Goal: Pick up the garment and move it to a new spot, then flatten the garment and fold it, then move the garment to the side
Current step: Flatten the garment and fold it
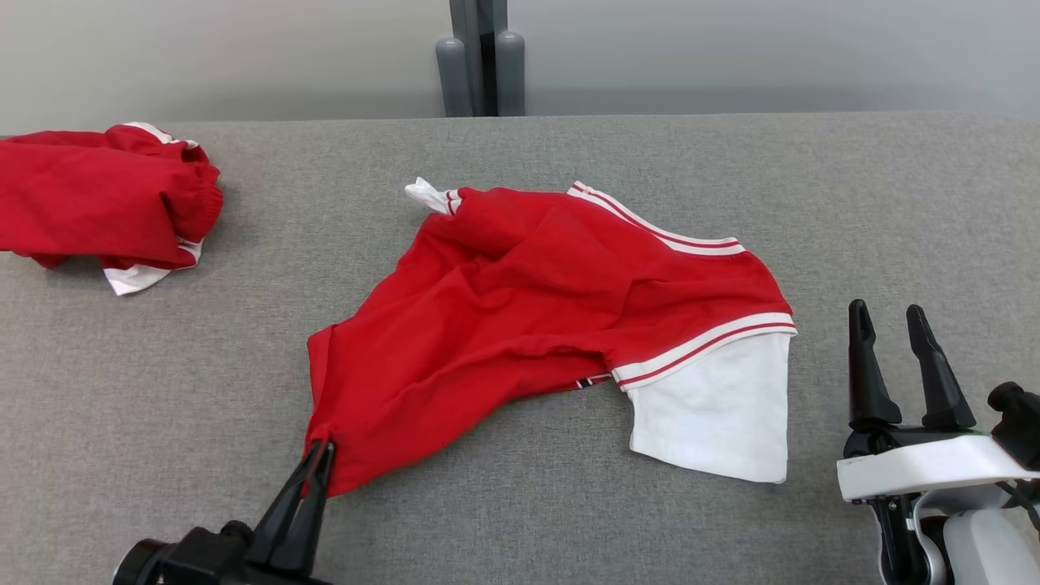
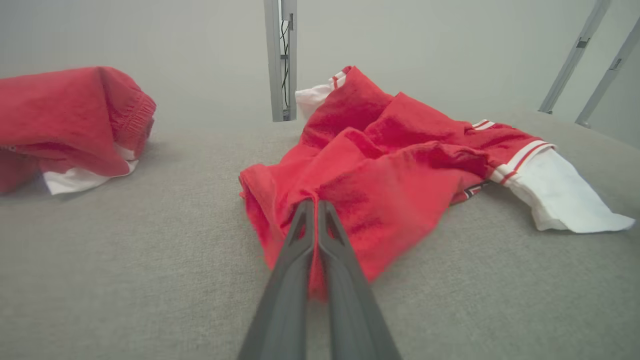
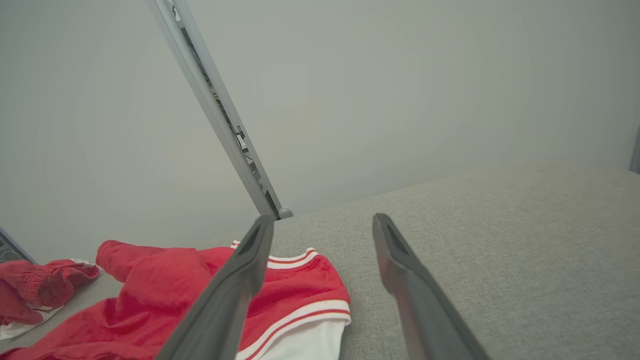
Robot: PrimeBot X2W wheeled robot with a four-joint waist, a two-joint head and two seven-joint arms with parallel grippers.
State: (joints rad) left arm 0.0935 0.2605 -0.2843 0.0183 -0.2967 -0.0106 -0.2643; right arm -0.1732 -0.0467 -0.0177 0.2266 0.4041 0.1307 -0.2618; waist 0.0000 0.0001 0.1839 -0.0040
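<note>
Left hand [image 1: 323,448]: fingers pressed together, clamped on the near-left corner of the garment [image 1: 528,301]. Right hand [image 1: 886,309]: fingers apart, holding nothing, near the garment's white end but not touching it. Garment is red with white striped trim, rumpled, partly spread mid-tabletop [image 1: 731,154]. Second red garment [image 1: 97,195] bunched at far left, well apart.

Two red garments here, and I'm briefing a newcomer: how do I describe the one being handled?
On the grey surface, look at the middle, not the far left. The spread red garment has its near corner pinched by the left gripper. Unlike the bunched red garment at the left, it shows a wide white panel under striped trim.
</note>
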